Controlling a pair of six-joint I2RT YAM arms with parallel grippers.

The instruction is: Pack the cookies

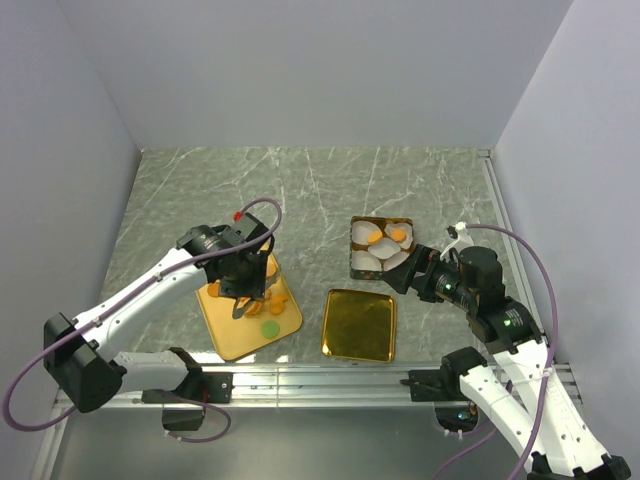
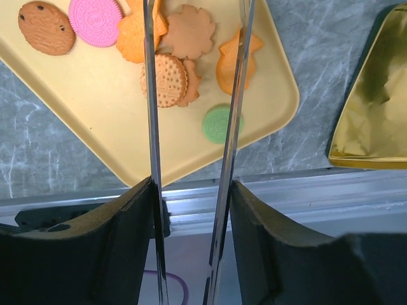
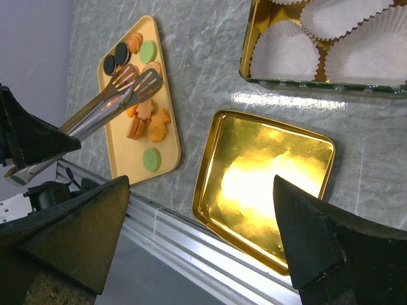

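Risk check, left to right. The left end effector (image 2: 191, 210) is clenched on a pair of tongs (image 2: 151, 95). The blades are a bit apart, hovering over the cookies (image 2: 166, 79) piled on the yellow tray (image 2: 95, 140).

That pile overlaps, so one pinch could grab two, or flick one off onto the surface (image 1: 300, 200). The blades look thin and slick too, so a flat cookie could slip out mid-carry, probably over the gold lid (image 1: 360, 325).

A few orange ones already sit at the far end of the tin (image 1: 352, 250). A sloppy drop there could tip one of the paper cups (image 3: 286, 54).

The right end effector (image 1: 402, 272) sits released, jaws wide, just beside the tin, so a bump could shove it.
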